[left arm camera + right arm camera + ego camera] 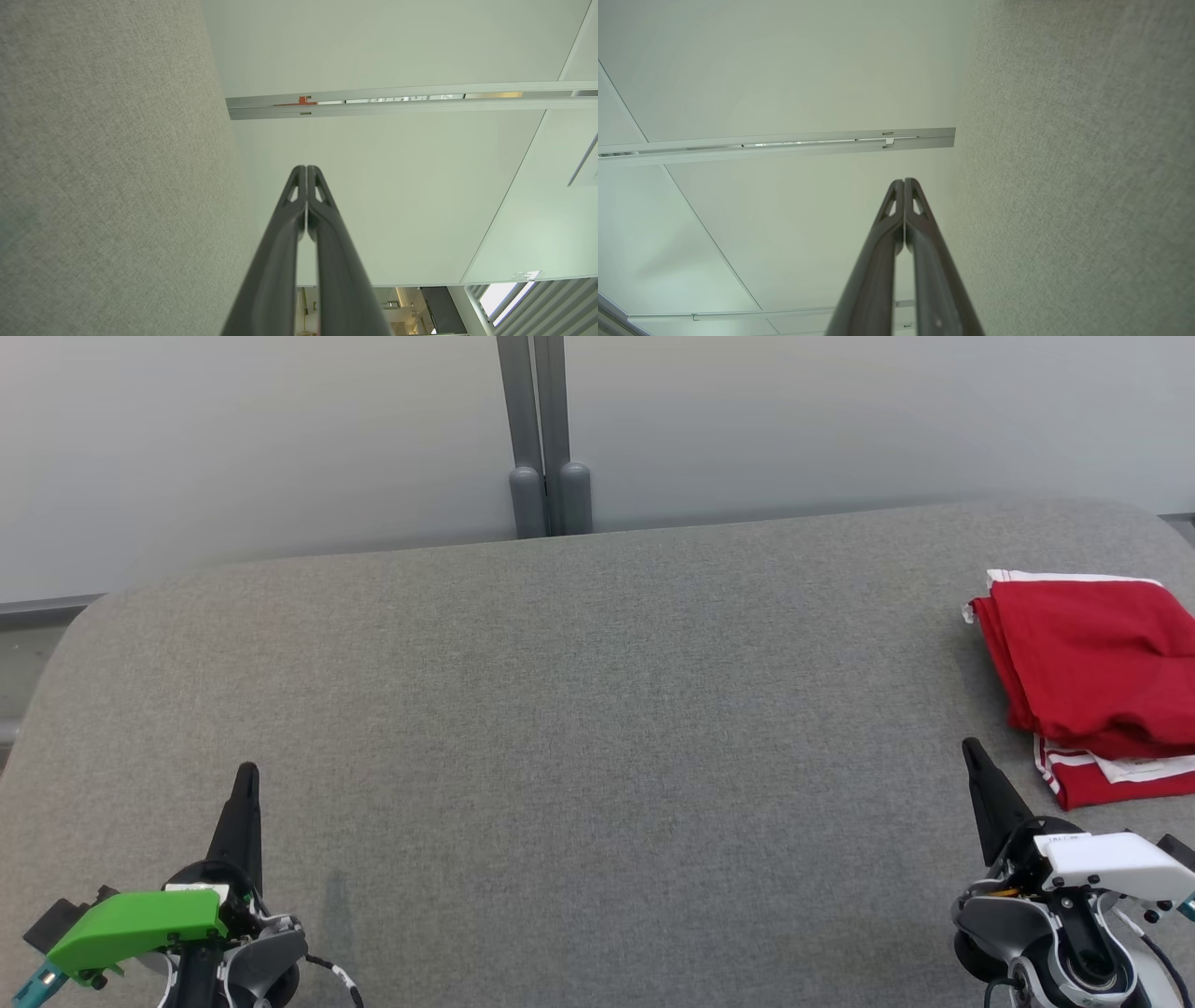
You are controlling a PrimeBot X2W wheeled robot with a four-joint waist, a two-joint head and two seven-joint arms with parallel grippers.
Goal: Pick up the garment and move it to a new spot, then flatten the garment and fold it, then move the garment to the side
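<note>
Left gripper (247, 773), right gripper (971, 747): fingers together, empty. Folded red-and-white fabric garment (1092, 653) beside right fingertips; stray nudge could unfold it.

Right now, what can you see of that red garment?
The red garment looks like soft cloth, folded into stacked layers, with white trim at its far edge and white stripes at its near one. It lies on the grey fabric surface, cut off by the picture's right edge. The shut right gripper is near it, not touching.
</note>
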